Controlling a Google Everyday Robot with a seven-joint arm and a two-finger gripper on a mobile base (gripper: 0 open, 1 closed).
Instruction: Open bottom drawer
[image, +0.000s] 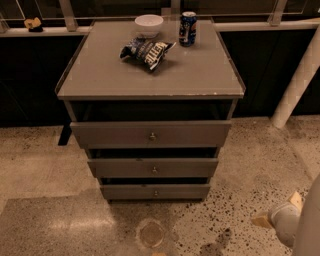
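While the bottom drawer (125, 192) sits nearly flush, the gripper (279, 212) hangs lower right, jaws apart and empty, presumably readied for its knob (155, 193).

Flat grey on the bottom drawer (125, 192), same grey on the middle drawer (120, 168) and top drawer (110, 134), each with a dull metal knob at centre; black in the gaps between

Paler grey-beige on the cabinet top (200, 75)

White for the bowl (149, 24); blue with white marks for the can (188, 28); dark blue-black with white lettering for the chip bag (147, 50)

Beige on the floor (250, 165), speckled with dark flecks

Off-white and tan on the gripper (279, 211), low at the right edge above the floor

White on the slanting post (300, 80)
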